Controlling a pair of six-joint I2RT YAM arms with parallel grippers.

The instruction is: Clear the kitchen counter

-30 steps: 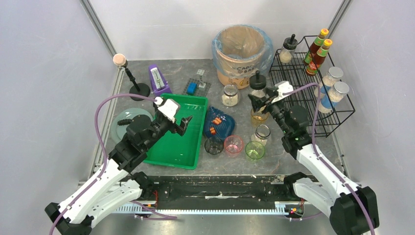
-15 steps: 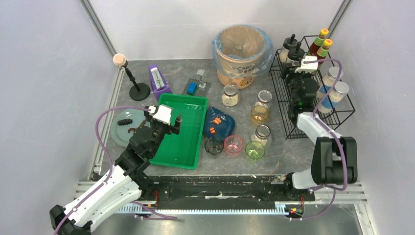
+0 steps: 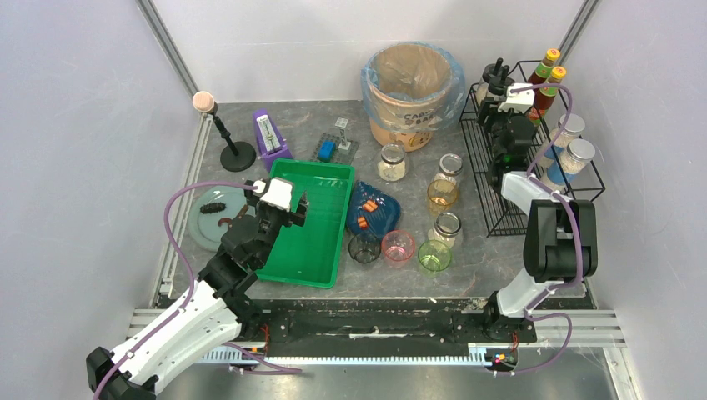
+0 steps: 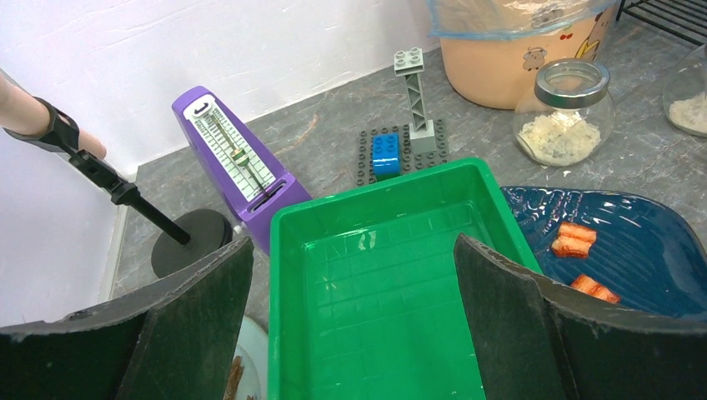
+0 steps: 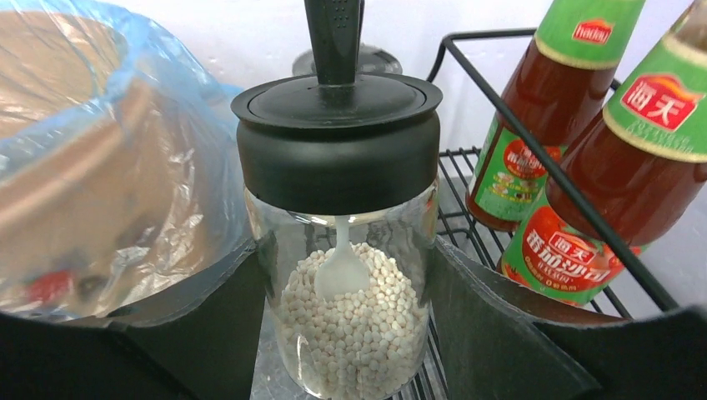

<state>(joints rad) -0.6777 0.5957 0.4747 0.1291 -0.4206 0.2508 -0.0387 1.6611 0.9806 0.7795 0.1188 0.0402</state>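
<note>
The kitchen counter (image 3: 500, 258) holds glass jars (image 3: 392, 162), several coloured cups (image 3: 398, 247) and a blue plate (image 3: 375, 208) with orange pieces. My right gripper (image 3: 503, 107) reaches into the back left corner of the black wire rack (image 3: 534, 200). It is shut on a black-lidded jar (image 3: 498, 82) of white pellets. In the right wrist view the jar (image 5: 338, 142) stands upright between the fingers of the right gripper (image 5: 344, 275), both pressed to its glass. My left gripper (image 3: 288, 218) hangs open and empty over the green tray (image 3: 313, 242). The left wrist view shows the left gripper (image 4: 352, 250) above the tray (image 4: 392, 283).
Red sauce bottles (image 5: 575, 233) stand just right of the held jar, and a lined bin (image 3: 411, 92) is close on its left. A purple metronome (image 3: 269, 133) and a brick model (image 3: 333, 148) stand behind the tray, and a microphone stand (image 3: 238, 154) and a pale plate (image 3: 208, 217) lie left of it.
My right arm has carried the black-lidded jar from the counter beside the bin into the rack's back left corner. My left arm drew back toward the tray's left side.
</note>
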